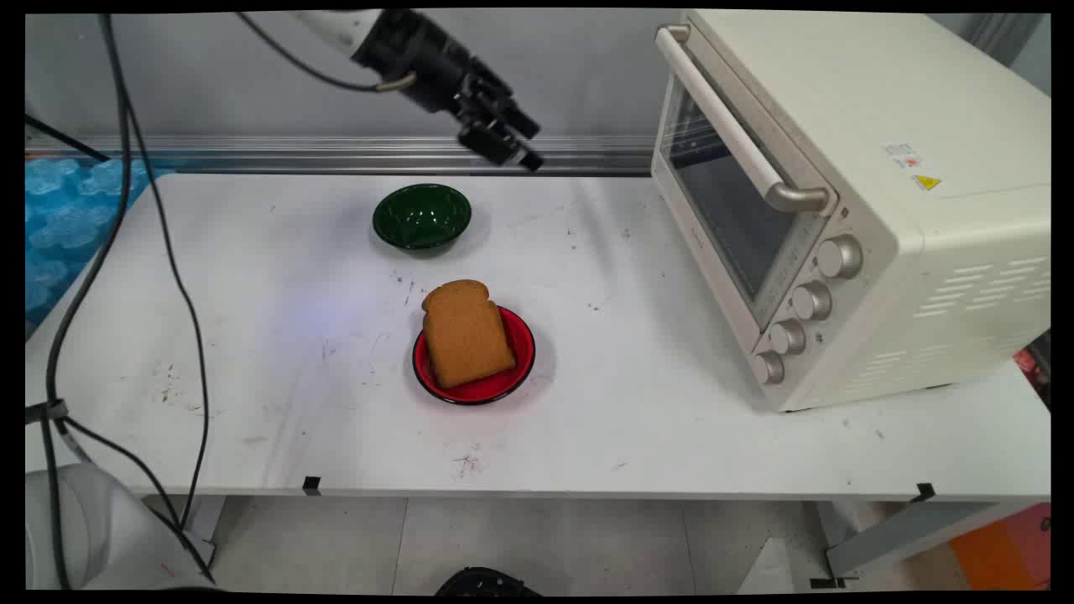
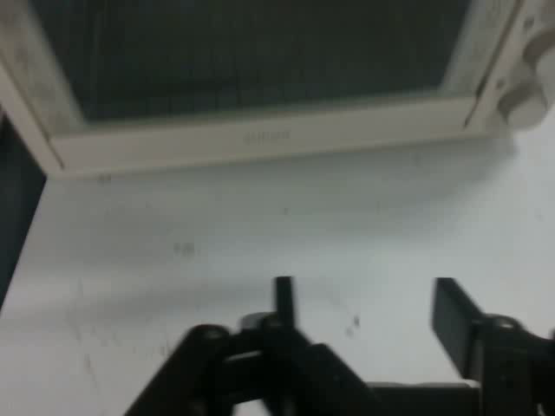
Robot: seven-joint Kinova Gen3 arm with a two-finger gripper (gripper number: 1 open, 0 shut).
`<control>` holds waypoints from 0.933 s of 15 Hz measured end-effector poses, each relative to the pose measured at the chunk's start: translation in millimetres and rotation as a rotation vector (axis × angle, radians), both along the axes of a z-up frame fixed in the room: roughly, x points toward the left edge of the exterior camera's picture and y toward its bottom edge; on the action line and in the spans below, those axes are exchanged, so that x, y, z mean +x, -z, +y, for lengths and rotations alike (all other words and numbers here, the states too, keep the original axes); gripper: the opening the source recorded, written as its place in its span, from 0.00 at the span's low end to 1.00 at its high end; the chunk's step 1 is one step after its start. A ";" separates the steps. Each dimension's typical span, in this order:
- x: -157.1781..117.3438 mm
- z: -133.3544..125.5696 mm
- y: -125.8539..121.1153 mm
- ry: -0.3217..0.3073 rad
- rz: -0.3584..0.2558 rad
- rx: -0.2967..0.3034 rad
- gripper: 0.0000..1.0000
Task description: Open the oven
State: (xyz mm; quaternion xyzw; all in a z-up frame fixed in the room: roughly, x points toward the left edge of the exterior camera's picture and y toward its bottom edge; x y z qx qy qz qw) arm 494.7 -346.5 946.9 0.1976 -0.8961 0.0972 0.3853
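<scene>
My gripper (image 1: 524, 144) hangs high over the table's back edge, tilted toward the cream toaster oven (image 1: 839, 201) on the right. In the hand view the gripper (image 2: 364, 312) stands open with nothing between its fingers (image 2: 449, 319), and the oven's shut glass door (image 2: 251, 61) fills the top of the picture. Down on the table a green bowl (image 1: 422, 216) lies nearest below the gripper. In front of it a slice of brown toast (image 1: 466, 333) rests on a red plate (image 1: 512, 382).
The oven's door handle (image 1: 730, 126) and several knobs (image 1: 805, 302) face the table's middle. Black cables (image 1: 143, 252) hang down the left side. Blue packing material (image 1: 67, 218) lies at the far left beyond the table (image 1: 252, 377).
</scene>
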 end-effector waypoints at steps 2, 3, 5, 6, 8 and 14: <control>-11.4 -8.0 -7.8 0.005 0.015 -0.011 0.00; -17.9 -12.9 -12.2 0.008 0.022 -0.018 0.00; -28.6 -20.9 -18.4 0.016 0.033 -0.027 0.00; -33.4 -24.5 -21.1 0.020 0.038 -0.030 0.00; -43.3 -31.7 -26.0 0.031 0.046 -0.036 0.00; -82.3 -60.8 -41.4 0.068 0.067 -0.055 0.00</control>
